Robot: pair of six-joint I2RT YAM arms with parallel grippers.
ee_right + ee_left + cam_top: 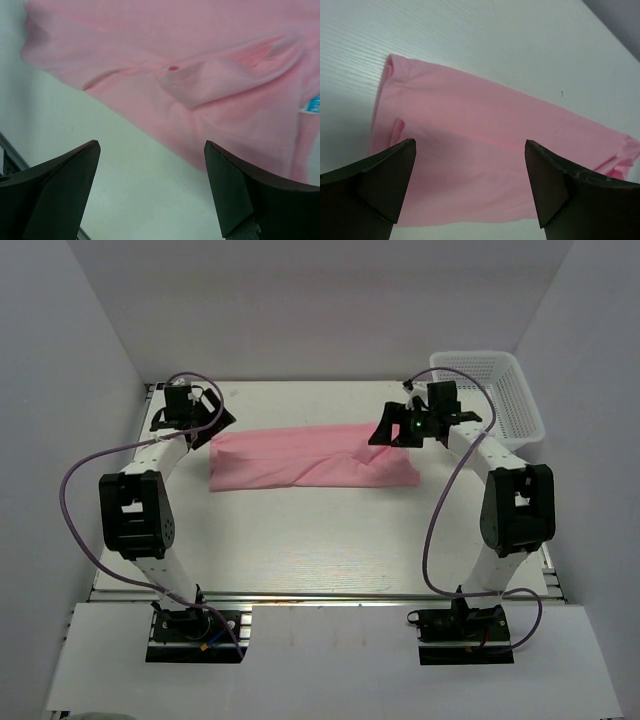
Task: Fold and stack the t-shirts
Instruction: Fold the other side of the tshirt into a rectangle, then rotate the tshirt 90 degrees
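Observation:
The light-pink t-shirt [300, 458] lies folded into a long strip across the far middle of the table. My left gripper [213, 426] is open and empty above the strip's left end; the left wrist view shows the shirt [485, 150] between its spread fingers [385, 185]. My right gripper [388, 430] is open and empty above the strip's right end. In the right wrist view the shirt [200, 75] fills the upper part, creased, with a blue label at its right edge, and bare table lies between the fingers [235, 190].
A white plastic mesh basket [500, 390] stands at the far right corner, just behind the right arm. White walls close the table on the left, the right and the far side. The table's near edge [320, 596] runs in front of the arm bases.

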